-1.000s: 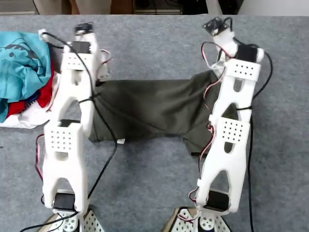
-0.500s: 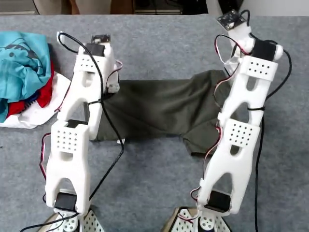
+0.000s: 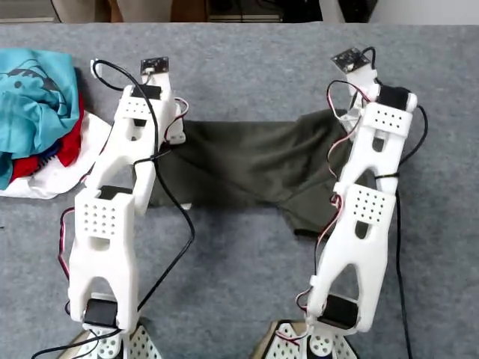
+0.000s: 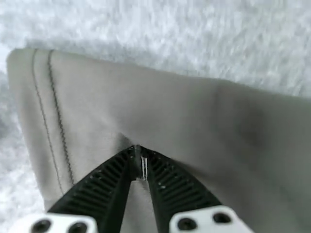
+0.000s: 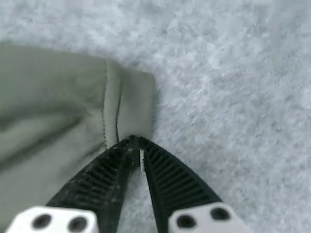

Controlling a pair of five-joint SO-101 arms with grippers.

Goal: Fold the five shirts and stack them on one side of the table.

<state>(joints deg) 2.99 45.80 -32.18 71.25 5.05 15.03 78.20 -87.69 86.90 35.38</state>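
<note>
**Both claws clamped on the olive shirt**

At the left edge of the table [image 3: 247,299], toward the far corner, lies a loose pile of shirts [image 3: 34,112]: a teal one on top, with red and white cloth under it. Just to its right, the left arm [image 3: 112,217] stretches out over the grey surface. The left claw [image 4: 139,164] is pinched together on a fold of the olive shirt [image 3: 247,168], near a stitched hem. That shirt lies spread flat across the middle of the table, between the two arms. The right arm [image 3: 359,224] reaches over the shirt's right end. There the right claw [image 5: 139,151] is closed on the hemmed corner, right where the cloth meets bare table.
</note>
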